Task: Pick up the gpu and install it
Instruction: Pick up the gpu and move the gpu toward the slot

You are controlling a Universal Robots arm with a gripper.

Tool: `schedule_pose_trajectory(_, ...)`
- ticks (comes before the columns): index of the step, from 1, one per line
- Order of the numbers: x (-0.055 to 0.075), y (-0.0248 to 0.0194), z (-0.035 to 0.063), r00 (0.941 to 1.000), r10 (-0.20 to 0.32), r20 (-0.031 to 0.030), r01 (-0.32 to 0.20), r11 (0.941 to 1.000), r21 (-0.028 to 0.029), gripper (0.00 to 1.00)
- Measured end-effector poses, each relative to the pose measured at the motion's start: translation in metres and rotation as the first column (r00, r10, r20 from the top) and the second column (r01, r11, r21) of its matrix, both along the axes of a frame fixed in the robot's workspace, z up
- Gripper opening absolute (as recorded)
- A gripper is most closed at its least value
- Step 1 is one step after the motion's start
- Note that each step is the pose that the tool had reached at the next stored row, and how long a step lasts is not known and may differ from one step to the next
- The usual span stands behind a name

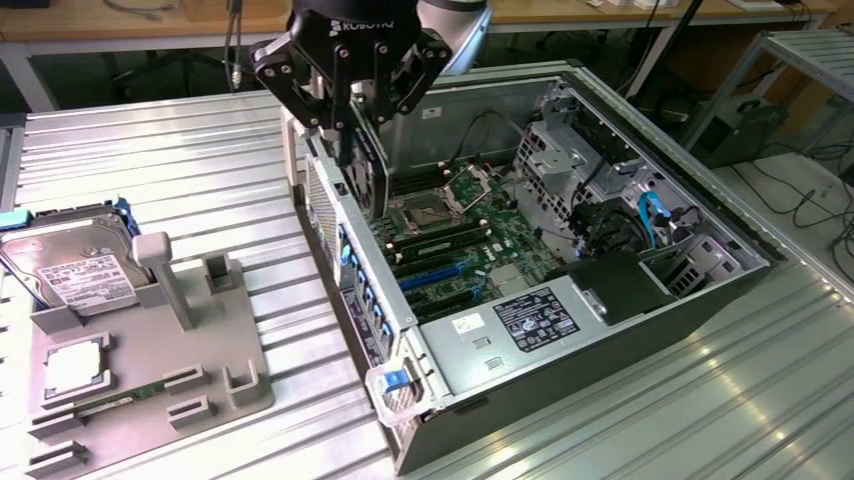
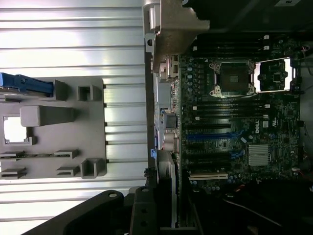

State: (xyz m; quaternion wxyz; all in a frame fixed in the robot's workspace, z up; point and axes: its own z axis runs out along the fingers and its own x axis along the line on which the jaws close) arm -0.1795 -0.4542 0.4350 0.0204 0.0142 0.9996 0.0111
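While the gripper (image 1: pixel 358 130) hangs at about twelve o'clock of the exterior view, over the open computer case (image 1: pixel 694 300), its two dark fingers (image 1: pixel 342 120) are pinching the gpu (image 1: pixel 374 185) by its upper edge. The gpu stands upright, as a thin dark card hanging straight down from the fingers, and its lower part is already inside the opening of the case, just beside the wall of the case that is at nine o'clock. Its lower edge is near the CPU socket (image 1: pixel 434 210), on the ten o'clock side of it, but I cannot tell if the card touches the motherboard (image 1: pixel 467 240) or is only above it. The blue slots (image 1: pixel 430 275) lie at about five o'clock from the card, apart from it. The case lies on its side on a ribbed metal table (image 1: pixel 160 170), with the board facing up. A gray box with a black label (image 1: pixel 534 318) sits in the case at five o'clock from the board, and a blue cable (image 1: pixel 650 215) is at three o'clock. On the table at eight o'clock of the exterior view, well apart from the gripper, there is a gray fixture (image 1: pixel 200 330). A silver hard drive (image 1: pixel 67 265) leans in it at the far nine o'clock end, and a square processor chip (image 1: pixel 74 362) lies flat in a pocket below the drive. In the wrist view the same socket (image 2: pixel 231 78), the blue slots (image 2: pixel 208 136) and the gray fixture (image 2: pixel 122 147) are seen from above.
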Motion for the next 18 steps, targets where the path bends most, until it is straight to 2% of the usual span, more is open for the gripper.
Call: schedule_pose_trajectory(18, 0.024, 0.0000, -0.0001, 0.9996, 0.027, -0.0028, -0.027, 0.9996, 0.0000, 0.28)
